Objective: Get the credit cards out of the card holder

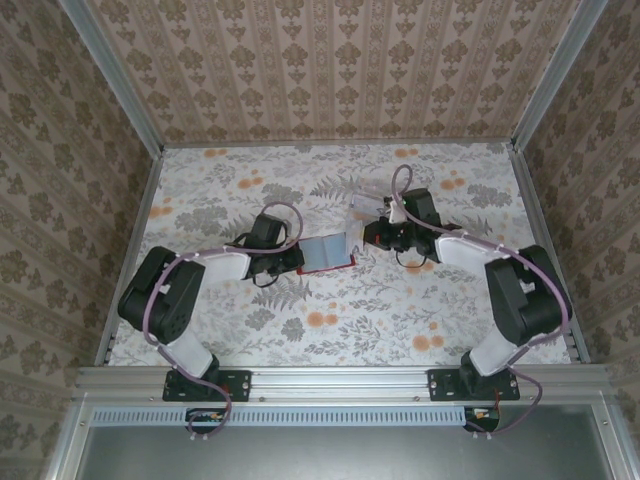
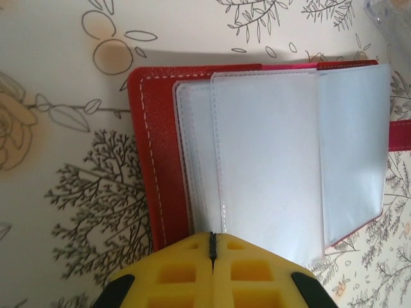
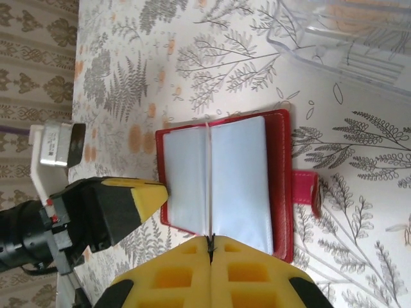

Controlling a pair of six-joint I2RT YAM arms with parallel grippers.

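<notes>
Card holder (image 2: 151, 160) red w/ white stitching, sleeves (image 2: 270, 154) pale grey-blue, tab (image 3: 307, 192) pink-red. Table (image 1: 380, 310) white, grey fern print, orange blooms. Walls (image 1: 330, 60) beige damask stripes. Left gripper (image 2: 212, 239) pads yellow.

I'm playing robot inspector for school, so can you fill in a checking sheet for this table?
Surface: flowery tablecloth, lying flat.
Job's things: red card holder lies open, pale clear pockets facing up, red tab sticking out one side. Credit cards: nothing seen for sure; the pockets are too pale to tell.
Clutter: clear plastic piece beyond the holder, apart from it.
Grippers: left gripper shut, tips at one edge of the holder; right gripper shut, tips at the opposite edge. Whether either pinches a pocket cannot be told.
Cables: purple cable loops along each arm, off the holder.
Surroundings: patterned wallpaper walls; metal rail at the near edge.
</notes>
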